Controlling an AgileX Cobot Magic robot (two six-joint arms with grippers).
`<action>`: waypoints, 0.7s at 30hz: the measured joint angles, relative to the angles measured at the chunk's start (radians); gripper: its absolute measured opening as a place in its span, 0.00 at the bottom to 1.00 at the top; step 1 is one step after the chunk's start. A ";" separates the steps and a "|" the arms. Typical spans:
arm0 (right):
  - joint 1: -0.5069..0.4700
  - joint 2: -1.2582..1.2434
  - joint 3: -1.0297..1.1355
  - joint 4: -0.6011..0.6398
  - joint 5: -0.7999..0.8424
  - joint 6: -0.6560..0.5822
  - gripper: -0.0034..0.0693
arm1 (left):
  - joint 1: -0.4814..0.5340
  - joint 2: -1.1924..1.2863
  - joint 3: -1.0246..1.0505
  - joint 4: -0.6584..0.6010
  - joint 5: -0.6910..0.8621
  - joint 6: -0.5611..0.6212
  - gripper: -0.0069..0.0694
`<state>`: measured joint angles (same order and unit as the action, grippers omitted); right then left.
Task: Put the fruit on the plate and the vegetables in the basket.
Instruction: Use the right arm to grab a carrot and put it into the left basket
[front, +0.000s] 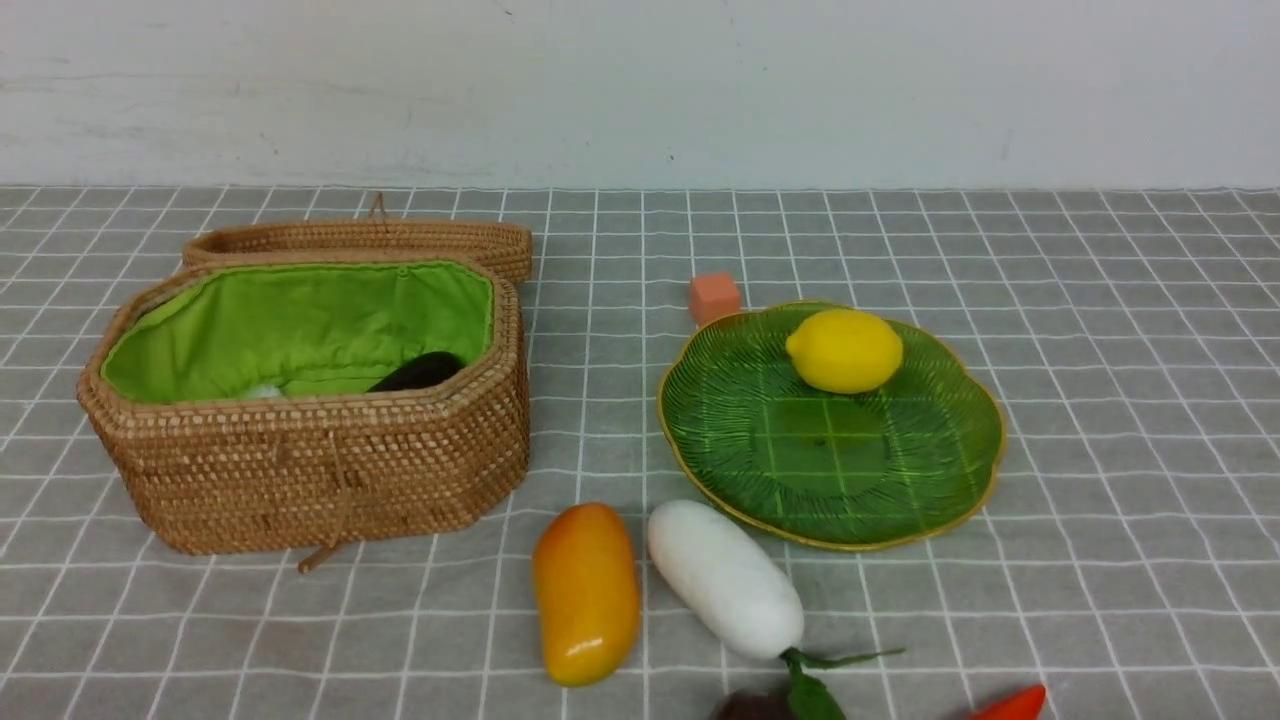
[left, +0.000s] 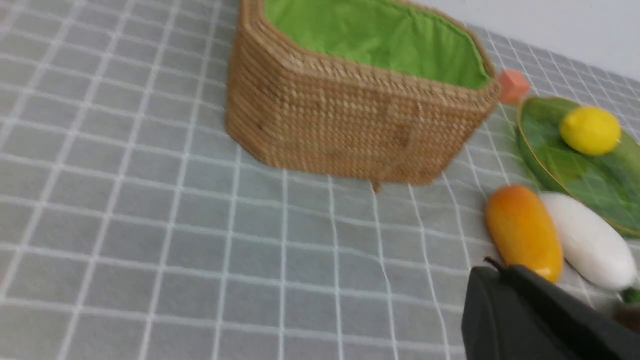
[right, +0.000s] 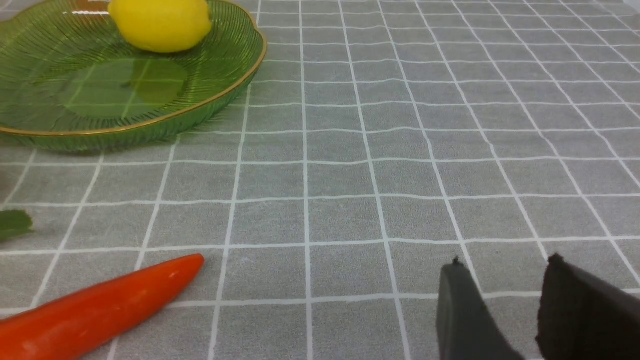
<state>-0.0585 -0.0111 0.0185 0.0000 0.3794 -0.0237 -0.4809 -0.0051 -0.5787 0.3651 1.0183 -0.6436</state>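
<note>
You'll find the lemon (front: 844, 350) resting on the far side of the plate (front: 830, 450). The mango (front: 586, 592) and the radish (front: 724, 578) lie side by side on the desk (front: 1100, 300) just in front of it, the small dark fruit (front: 752, 706) barely shows at the near edge by the radish's leaves, and the red-orange vegetable (front: 1010, 704) lies further right. The basket (front: 310, 480) stands open on the left with the dark vegetable (front: 420, 371) inside against its green lining, and its lid (front: 360, 238) sits behind it. Your left fingers (left: 525, 310) are pressed together with nothing in them, and your right fingers (right: 465, 315) stand apart and empty over bare desk.
</note>
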 joint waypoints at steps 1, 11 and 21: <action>0.000 0.000 0.000 0.000 0.000 0.000 0.38 | 0.004 0.000 0.005 0.009 -0.015 0.000 0.07; 0.000 0.000 0.000 0.000 0.000 0.000 0.38 | 0.232 -0.001 0.282 0.019 -0.600 0.124 0.07; 0.000 0.000 0.000 0.000 0.000 0.000 0.38 | 0.454 -0.002 0.581 -0.243 -0.800 0.300 0.07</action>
<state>-0.0585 -0.0111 0.0185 0.0000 0.3794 -0.0237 -0.0270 -0.0071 0.0027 0.1216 0.2178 -0.3438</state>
